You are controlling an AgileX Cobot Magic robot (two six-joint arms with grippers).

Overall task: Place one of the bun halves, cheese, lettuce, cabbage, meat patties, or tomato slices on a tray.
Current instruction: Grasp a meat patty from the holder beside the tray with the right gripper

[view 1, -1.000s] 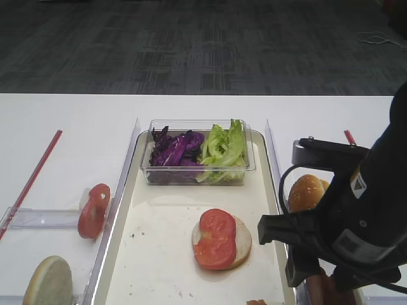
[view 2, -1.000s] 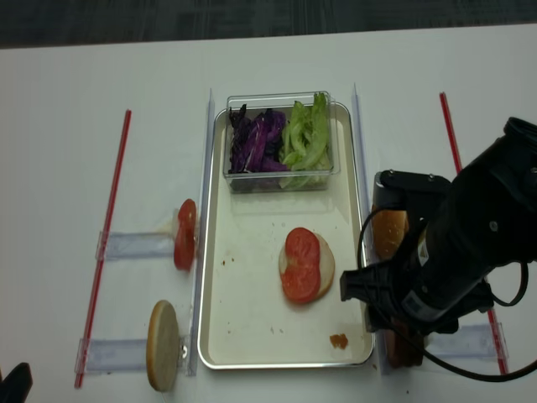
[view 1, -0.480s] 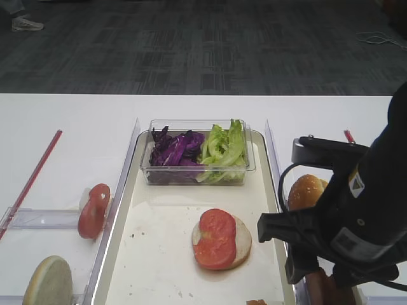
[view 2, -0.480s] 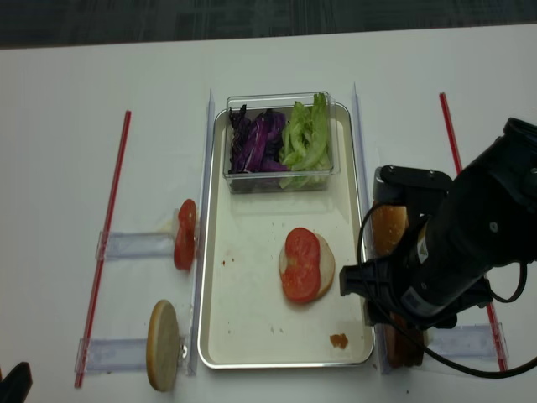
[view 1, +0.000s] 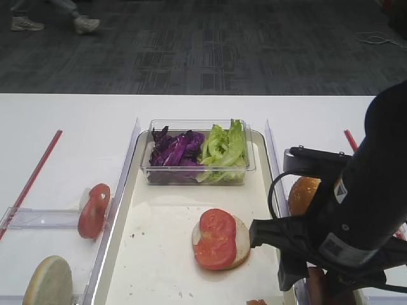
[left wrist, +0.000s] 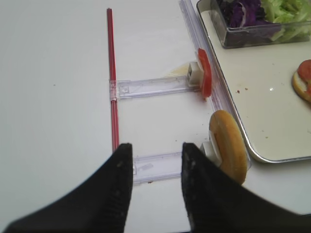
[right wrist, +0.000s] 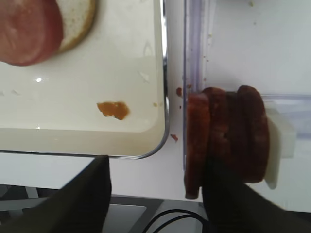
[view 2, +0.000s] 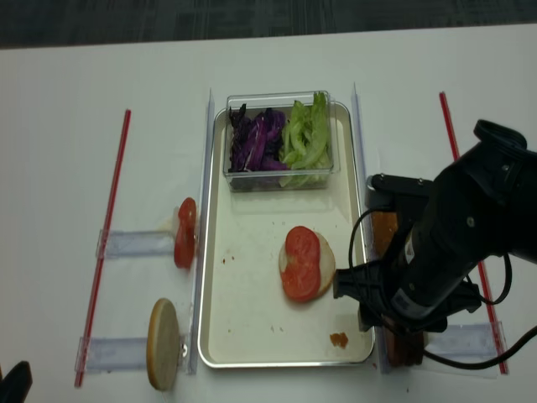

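Jaws of the right gripper (right wrist: 155, 194) are spread wide and nothing is held between them. One finger (right wrist: 82, 194) is seen below the tray's corner and the other just below the stack of meat patties (right wrist: 226, 138), so the opening lies beside the stack, not yet around it. The patties are stood on edge against a pale stop in a clear rail on the worktop (right wrist: 252, 48), just outside the tray (right wrist: 164, 73); this upright stacking is judged to be meant to let one disc be pinched from above.

On the tray a bun half (view 1: 238, 241) lies flat with two tomato slices (view 1: 215, 237) overlapping on it, so a patty is judged to be the next layer. A small orange-brown scrap (right wrist: 112, 109) lies near the tray's near corner. At the far end a clear tub (view 1: 197, 175) keeps the cabbage (view 1: 176, 149) and lettuce (view 1: 222, 146) side by side.

Left of the tray, a tomato slice (left wrist: 203, 80) and a bun half (left wrist: 227, 145) are propped upright in their own rails. The left gripper (left wrist: 155, 189) is held apart over the bare worktop beside a red strip (left wrist: 112, 77), its jaws parted and empty. Another bun (view 1: 303, 190) is partly hidden behind the right arm.
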